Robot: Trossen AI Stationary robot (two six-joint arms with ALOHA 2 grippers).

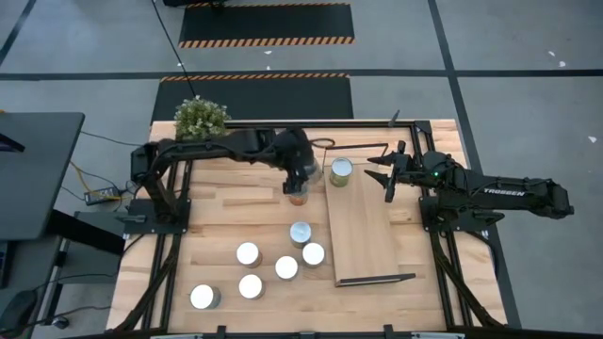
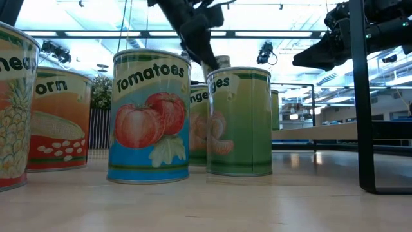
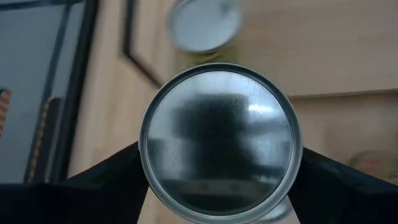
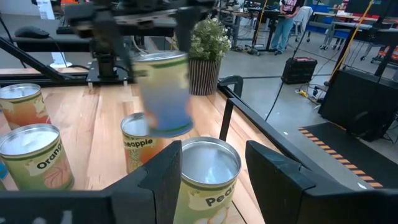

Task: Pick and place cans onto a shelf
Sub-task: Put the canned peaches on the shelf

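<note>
My left gripper (image 1: 300,179) is shut on a can (image 1: 298,196) with a silver top (image 3: 221,143), held above the table just left of the shelf (image 1: 366,235), a light-wood board with black wire ends. One can (image 1: 341,171) stands on the shelf's far end and also shows in the right wrist view (image 4: 208,177). My right gripper (image 1: 384,175) is open and empty, level, a little to the right of that can. Several more cans (image 1: 286,267) stand upright on the table nearer the front. My left gripper pinches the can between its two fingers (image 3: 115,177), on opposite sides just below the top rim (image 3: 144,163). The fingers come from above, pointing down. The can hangs upright below them, lifted clear of the table, as the right wrist view (image 4: 163,93) shows.
A potted plant (image 1: 201,118) stands at the table's far left corner. The shelf's black wire frames (image 1: 375,279) rise at both short ends. Labelled cans (image 2: 151,116) fill the low view close to the camera. The shelf's middle and near part are bare.
</note>
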